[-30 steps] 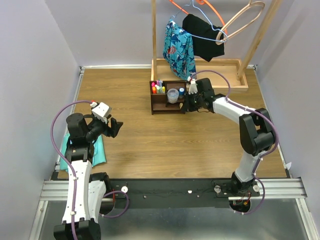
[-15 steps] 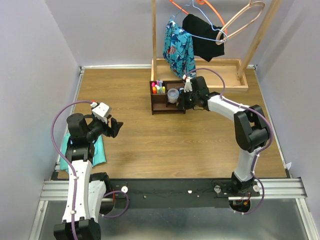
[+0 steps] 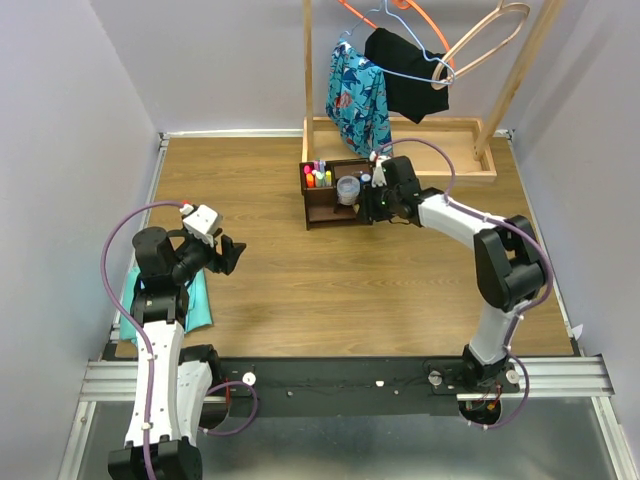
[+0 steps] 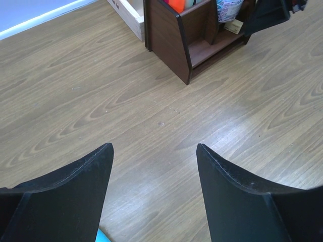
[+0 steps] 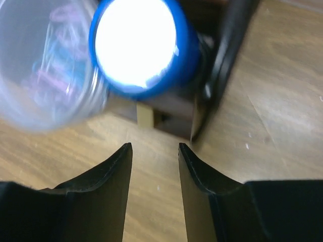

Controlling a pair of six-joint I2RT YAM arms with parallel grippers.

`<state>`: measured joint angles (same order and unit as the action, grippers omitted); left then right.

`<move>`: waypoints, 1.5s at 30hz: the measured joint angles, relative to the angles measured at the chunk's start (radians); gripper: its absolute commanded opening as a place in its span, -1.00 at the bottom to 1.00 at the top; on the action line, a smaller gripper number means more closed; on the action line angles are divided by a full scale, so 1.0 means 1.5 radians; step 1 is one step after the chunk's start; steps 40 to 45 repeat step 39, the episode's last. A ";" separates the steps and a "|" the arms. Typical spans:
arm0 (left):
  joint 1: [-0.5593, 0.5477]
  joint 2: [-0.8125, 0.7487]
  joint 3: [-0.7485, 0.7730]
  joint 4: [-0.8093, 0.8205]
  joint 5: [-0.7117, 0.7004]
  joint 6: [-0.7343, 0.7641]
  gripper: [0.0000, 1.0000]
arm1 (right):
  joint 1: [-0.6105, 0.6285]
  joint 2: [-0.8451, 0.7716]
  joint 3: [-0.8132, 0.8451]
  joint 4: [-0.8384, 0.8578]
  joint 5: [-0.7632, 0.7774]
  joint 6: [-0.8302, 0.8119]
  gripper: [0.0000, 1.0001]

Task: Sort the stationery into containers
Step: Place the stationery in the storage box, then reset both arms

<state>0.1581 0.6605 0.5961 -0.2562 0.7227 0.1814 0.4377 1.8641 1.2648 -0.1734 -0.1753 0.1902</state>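
The dark brown organizer (image 3: 322,203) stands at the back middle of the table. It holds colour-capped markers and highlighters (image 3: 316,178), a clear round tub (image 3: 347,189) and a blue-capped item (image 3: 364,181). My right gripper (image 3: 370,207) is open and empty, right at the organizer's right front corner. In the right wrist view its tips (image 5: 154,146) hang over bare table just before the organizer wall (image 5: 228,60), below the tub (image 5: 43,70), the blue cap (image 5: 136,45) and a tan eraser (image 5: 145,115). My left gripper (image 3: 231,254) is open and empty at the left, also in its wrist view (image 4: 154,148).
A teal folded cloth (image 3: 196,300) lies under my left arm at the table's left edge. A clothes rack with a long light wooden tray (image 3: 452,150), hangers and hanging garments (image 3: 358,100) stands right behind the organizer. The left wrist view shows the organizer (image 4: 174,38) far ahead.
My right gripper has moved a little left, closer to the organizer's right front corner. The left arm has not moved.
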 measured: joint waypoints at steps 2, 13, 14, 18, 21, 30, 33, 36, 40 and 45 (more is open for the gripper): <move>0.000 -0.005 0.000 0.000 0.000 0.000 0.51 | 0.000 -0.028 -0.020 -0.008 0.006 0.000 0.03; 0.000 -0.022 -0.005 0.001 0.008 -0.016 0.97 | 0.000 -0.352 -0.227 -0.060 0.068 -0.003 0.81; 0.000 -0.019 -0.007 0.005 0.008 -0.018 0.98 | 0.000 -0.382 -0.256 -0.065 0.104 0.002 0.99; 0.000 0.001 -0.008 0.026 0.009 -0.040 0.98 | -0.002 -0.459 -0.316 -0.105 0.196 0.011 1.00; 0.000 0.027 -0.008 0.043 0.007 -0.049 0.98 | -0.007 -0.503 -0.324 -0.119 0.256 0.012 1.00; 0.000 0.093 -0.008 0.072 -0.046 -0.065 0.98 | -0.038 -0.579 -0.340 -0.108 0.338 0.002 1.00; 0.000 0.109 -0.007 0.073 -0.058 -0.064 0.98 | -0.045 -0.593 -0.356 -0.107 0.347 -0.005 1.00; 0.000 0.114 -0.007 0.076 -0.061 -0.065 0.98 | -0.052 -0.599 -0.360 -0.106 0.352 -0.006 1.00; 0.000 0.115 -0.003 0.077 -0.062 -0.065 0.98 | -0.056 -0.605 -0.360 -0.104 0.354 -0.008 1.00; 0.000 0.115 -0.003 0.077 -0.062 -0.065 0.98 | -0.056 -0.605 -0.360 -0.104 0.354 -0.008 1.00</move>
